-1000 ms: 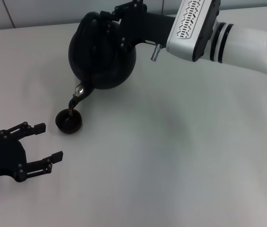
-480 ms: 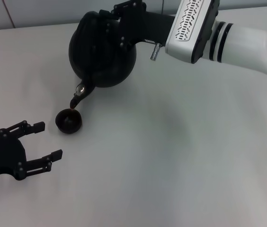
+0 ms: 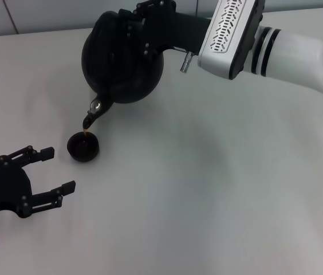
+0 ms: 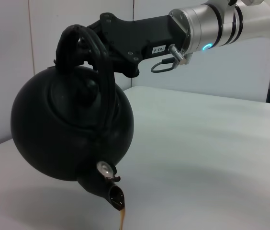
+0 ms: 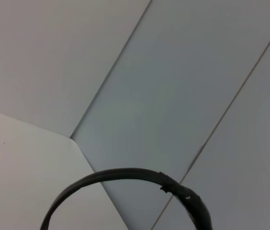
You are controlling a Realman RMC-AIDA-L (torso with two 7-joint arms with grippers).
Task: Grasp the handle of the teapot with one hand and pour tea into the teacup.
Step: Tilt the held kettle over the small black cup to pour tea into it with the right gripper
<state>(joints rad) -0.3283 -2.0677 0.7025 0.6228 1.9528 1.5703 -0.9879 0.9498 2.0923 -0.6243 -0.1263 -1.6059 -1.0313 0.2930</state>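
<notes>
As teapot (image 3: 122, 63) pours, handle (image 4: 84, 40) part-hidden (gripped) — teacup (image 3: 83, 146).

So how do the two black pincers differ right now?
The right pincer is raised at the far side, shut on the handle of the tilted teapot, which is pouring into the teacup. The left pincer sits low, near the teacup, open and empty. Both are black.

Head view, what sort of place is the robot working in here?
Probably a lab or test bench: a bare white table against plain panelled walls, holding only a black teapot and a teacup, the staged props.
</notes>
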